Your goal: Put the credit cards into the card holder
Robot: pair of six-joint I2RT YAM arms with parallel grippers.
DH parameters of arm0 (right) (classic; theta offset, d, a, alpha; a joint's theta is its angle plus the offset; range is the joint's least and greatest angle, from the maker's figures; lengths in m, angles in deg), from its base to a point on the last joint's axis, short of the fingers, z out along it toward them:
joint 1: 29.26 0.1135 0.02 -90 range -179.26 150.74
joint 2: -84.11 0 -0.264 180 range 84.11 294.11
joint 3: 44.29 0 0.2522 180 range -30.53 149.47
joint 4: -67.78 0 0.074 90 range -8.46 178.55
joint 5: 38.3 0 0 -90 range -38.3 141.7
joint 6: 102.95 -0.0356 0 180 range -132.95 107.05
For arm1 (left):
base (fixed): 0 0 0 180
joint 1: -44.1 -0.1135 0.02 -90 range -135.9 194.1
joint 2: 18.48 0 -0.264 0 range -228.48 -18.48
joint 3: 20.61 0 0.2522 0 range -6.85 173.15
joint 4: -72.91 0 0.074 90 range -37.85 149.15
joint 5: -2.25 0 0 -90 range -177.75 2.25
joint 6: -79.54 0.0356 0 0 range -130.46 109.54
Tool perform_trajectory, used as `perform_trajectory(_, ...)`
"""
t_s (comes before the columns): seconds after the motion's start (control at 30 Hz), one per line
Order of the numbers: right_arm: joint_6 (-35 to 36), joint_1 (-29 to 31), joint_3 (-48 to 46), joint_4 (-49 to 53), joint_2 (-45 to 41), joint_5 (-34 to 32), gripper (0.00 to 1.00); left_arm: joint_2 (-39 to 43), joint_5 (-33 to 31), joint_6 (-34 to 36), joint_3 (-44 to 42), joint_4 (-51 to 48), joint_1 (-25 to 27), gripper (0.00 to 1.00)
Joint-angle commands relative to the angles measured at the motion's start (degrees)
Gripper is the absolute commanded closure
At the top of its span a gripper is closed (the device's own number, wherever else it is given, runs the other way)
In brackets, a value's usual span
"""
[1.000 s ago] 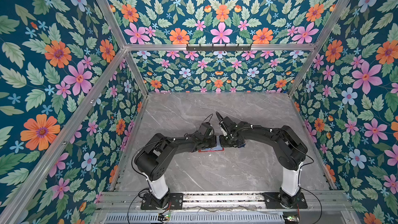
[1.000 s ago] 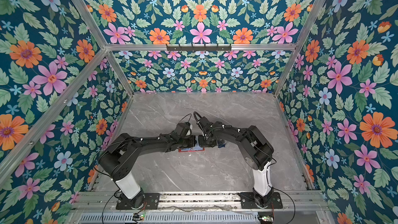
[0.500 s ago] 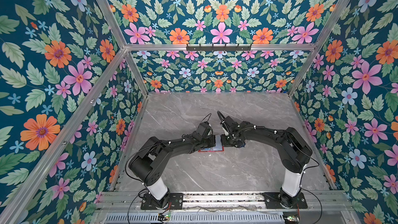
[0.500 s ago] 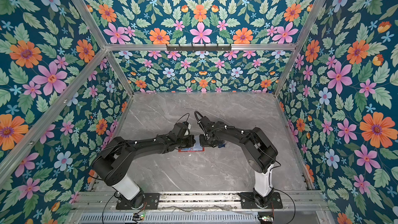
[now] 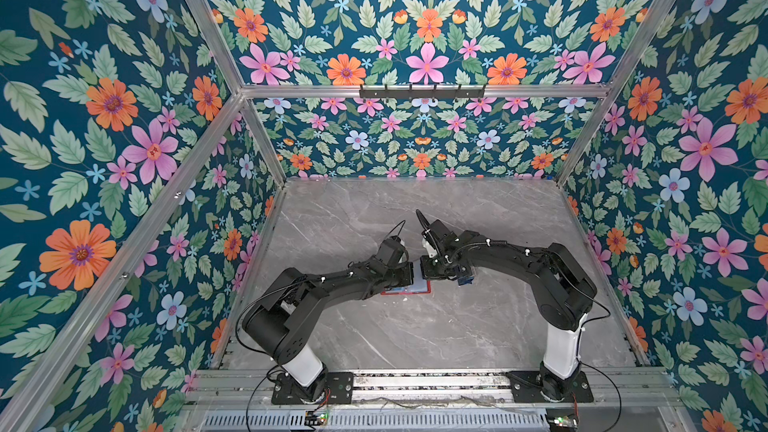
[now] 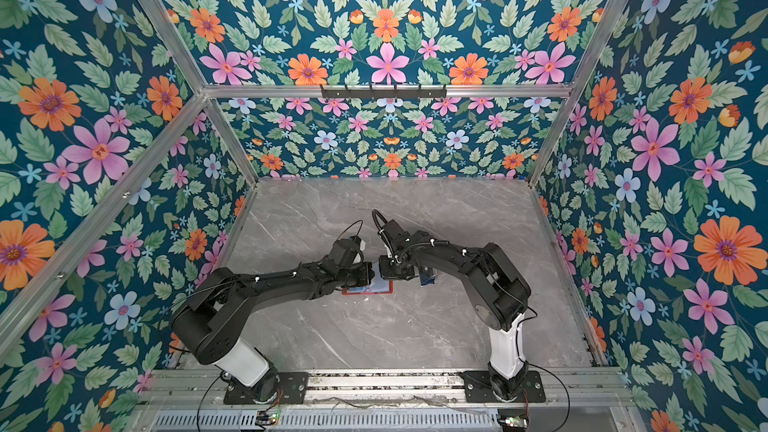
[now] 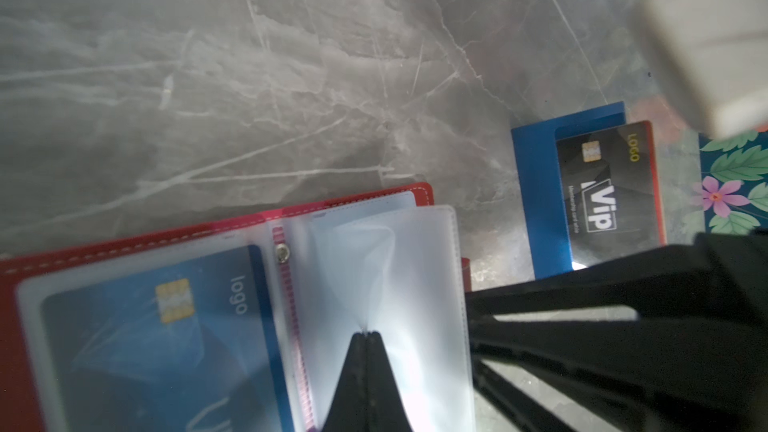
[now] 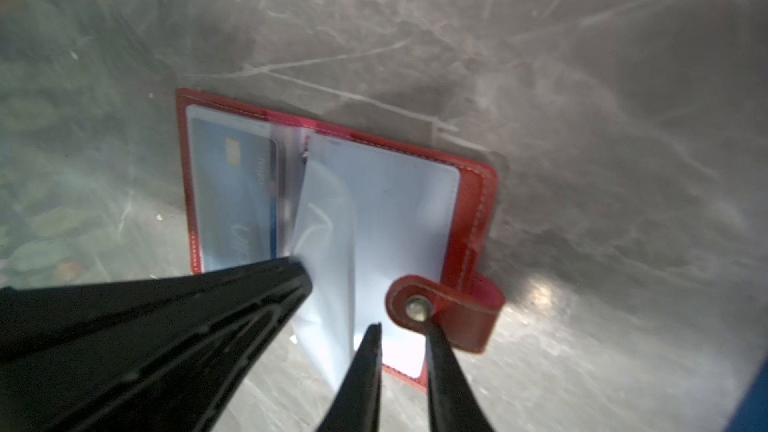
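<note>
The red card holder [image 7: 232, 222] lies open on the table, seen in both top views [image 5: 409, 288] [image 6: 370, 288]. A blue credit card [image 7: 158, 338] sits in its left sleeve. My left gripper [image 7: 365, 332] is shut on a pale clear sleeve [image 8: 328, 243], which it holds raised off the right half. My right gripper [image 8: 401, 328] is open and empty over the holder's near edge, beside the snap tab [image 8: 449, 309]. A dark credit card with white marks [image 7: 606, 193] lies in the blue tray [image 7: 536, 184]. Under that card only the edge of a red card [image 7: 657, 176] shows.
The blue tray [image 5: 465, 278] lies right of the card holder, partly under my right arm. Floral walls [image 5: 124, 160] close in the grey marble table [image 5: 415, 338] on three sides. A metal rail [image 5: 415, 382] runs along the front.
The left arm's elbow has swung lower and further left. Both grippers stay together over the card holder.
</note>
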Motion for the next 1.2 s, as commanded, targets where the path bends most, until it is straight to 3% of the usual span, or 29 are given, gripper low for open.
perform_trajectory(0.0, -0.03, 0.11, 0.65, -1.11, 0.51, 3.23, 0.73, 1.45, -0.34, 0.2, -0.57, 1.33, -0.04, 0.97)
perform_trajectory(0.07, -0.03, 0.12, 0.38, -2.48, 0.51, 5.1, 0.7, 3.3, -2.34, 0.24, -1.44, 1.16, -0.06, 0.82)
perform_trajectory(0.13, -0.27, 0.12, 0.25, -3.84, 0.72, 7.08, 0.7, 5.09, -5.02, 0.47, -1.93, -0.04, -0.04, 0.74)
perform_trajectory(0.3, -0.89, 0.21, 0.44, -7.47, 2.12, 12.53, 0.7, 10.26, -12.51, 0.55, -3.61, -3.71, -0.05, 0.69)
perform_trajectory(0.47, -1.71, 0.49, 1.44, -8.98, 3.64, 14.33, 0.76, 15.37, -16.21, 1.04, -6.21, -4.77, -0.04, 0.71)
perform_trajectory(0.73, -3.78, 0.64, 2.21, -11.07, 5.94, 15.53, 0.95, 15.18, -13.19, 3.34, -7.09, -4.59, -0.04, 0.82)
perform_trajectory(0.87, -4.31, 0.65, 2.53, -11.62, 7.04, 15.96, 0.98, 12.25, -11.95, 2.84, -6.71, -4.77, -0.05, 0.88)
perform_trajectory(1.17, -4.63, 0.64, 2.32, -11.99, 7.45, 15.97, 0.98, 6.61, -11.99, 1.0, -6.57, -5.2, -0.04, 0.89)
